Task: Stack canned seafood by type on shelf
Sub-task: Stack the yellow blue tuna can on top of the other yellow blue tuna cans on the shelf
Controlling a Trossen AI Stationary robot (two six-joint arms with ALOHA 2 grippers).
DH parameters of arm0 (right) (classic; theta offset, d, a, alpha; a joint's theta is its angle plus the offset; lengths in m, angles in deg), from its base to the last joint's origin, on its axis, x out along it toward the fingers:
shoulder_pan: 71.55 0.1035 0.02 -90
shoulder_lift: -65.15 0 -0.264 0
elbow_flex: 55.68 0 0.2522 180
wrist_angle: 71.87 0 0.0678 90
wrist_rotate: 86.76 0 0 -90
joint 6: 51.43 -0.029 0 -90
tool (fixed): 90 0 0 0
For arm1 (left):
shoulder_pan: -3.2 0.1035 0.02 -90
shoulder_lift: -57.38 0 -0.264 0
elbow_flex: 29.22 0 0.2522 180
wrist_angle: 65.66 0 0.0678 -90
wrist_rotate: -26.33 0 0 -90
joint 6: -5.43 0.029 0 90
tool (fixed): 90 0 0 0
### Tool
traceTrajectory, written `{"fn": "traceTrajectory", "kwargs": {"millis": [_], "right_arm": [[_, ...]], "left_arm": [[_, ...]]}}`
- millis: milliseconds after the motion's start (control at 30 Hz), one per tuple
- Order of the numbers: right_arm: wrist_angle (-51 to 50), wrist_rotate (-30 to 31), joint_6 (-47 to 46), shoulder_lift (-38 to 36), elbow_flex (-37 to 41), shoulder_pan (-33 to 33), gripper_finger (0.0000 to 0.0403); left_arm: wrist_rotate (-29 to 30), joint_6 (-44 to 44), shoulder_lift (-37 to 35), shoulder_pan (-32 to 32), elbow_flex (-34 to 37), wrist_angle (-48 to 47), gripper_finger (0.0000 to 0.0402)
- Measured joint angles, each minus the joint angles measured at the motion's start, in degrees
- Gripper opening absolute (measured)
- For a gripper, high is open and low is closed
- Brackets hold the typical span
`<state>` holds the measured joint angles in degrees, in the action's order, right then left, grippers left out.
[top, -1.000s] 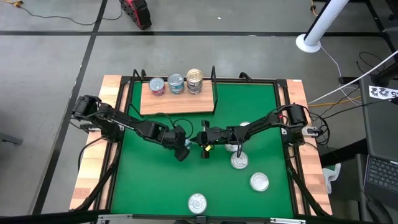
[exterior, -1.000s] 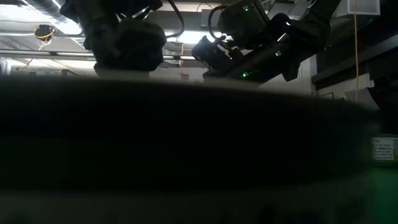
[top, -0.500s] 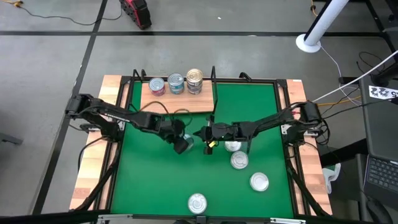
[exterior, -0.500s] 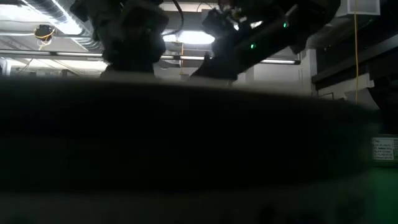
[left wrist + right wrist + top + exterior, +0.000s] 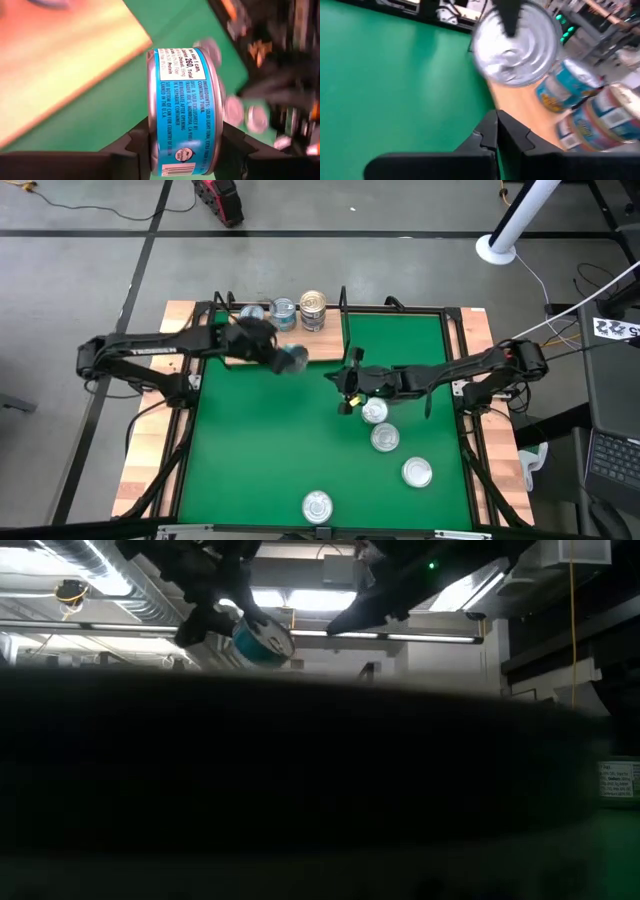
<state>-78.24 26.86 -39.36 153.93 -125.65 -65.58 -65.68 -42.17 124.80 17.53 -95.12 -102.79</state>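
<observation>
My left gripper [image 5: 288, 356] holds a blue-labelled tin [image 5: 182, 100] in the air over the near edge of the wooden shelf [image 5: 325, 346]. The low view shows the tin [image 5: 262, 641] tilted, well above the table. Two tins [image 5: 283, 312] [image 5: 313, 310] stand on their bottoms at the shelf's far edge, and my left arm partly hides a third [image 5: 250, 310]. My right gripper [image 5: 347, 386] hangs shut and empty over the green mat [image 5: 270, 450], right of the shelf's near corner. Several silver-lidded tins [image 5: 374, 411] [image 5: 385, 438] [image 5: 416, 472] lie on the mat. My left gripper pinches the tin between its two fingers [image 5: 136, 146], one on each flat end. In the right wrist view one finger lies across the silver lid [image 5: 512, 55]. The fingers slant down from the table's left. The tin is lifted clear, lying on its side with its label facing outward.
Black uprights [image 5: 343, 298] stand at the shelf's ends. A black frame [image 5: 470, 430] edges the mat. Another tin [image 5: 317, 505] lies near the front edge. The mat's left and middle parts are bare. Most of the low view is a dark band.
My left gripper has risen from the middle of the mat and swung toward the far edge, carrying the blue tin up to the shelf's near edge; the tin is now lifted clear. My right gripper has risen and drawn a little toward the right and far side.
</observation>
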Motion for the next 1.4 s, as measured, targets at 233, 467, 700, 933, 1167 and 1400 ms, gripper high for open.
{"fn": "traceTrajectory", "kwargs": {"millis": [233,467,700,933,1167,1400], "right_arm": [[0.0,1.5,0.5,-1.2,0.0,0.0,0.0010],[-0.2,1.4,0.5,-1.2,0.0,0.0,0.0010],[-0.7,1.4,0.5,-1.2,0.0,0.0,0.0010],[-0.8,1.4,0.5,-1.2,0.0,0.0,0.0010],[-1.7,1.4,0.5,-1.2,0.0,0.0,0.0010],[-1.6,1.4,0.5,-1.2,0.0,0.0,0.0010]], "left_arm": [[0.0,0.0,-2.3,11.9,0.0,1.0,0.0138],[-4.5,0.1,0.2,22.1,0.0,10.2,0.0147],[-5.3,-0.3,4.4,27.8,0.0,12.7,0.0140],[-5.5,-0.5,8.3,29.8,0.0,15.4,0.0150],[-5.5,-0.6,9.7,31.1,0.0,16.8,0.0141],[-5.5,-2.2,9.7,31.2,0.0,16.7,0.0152]]}}
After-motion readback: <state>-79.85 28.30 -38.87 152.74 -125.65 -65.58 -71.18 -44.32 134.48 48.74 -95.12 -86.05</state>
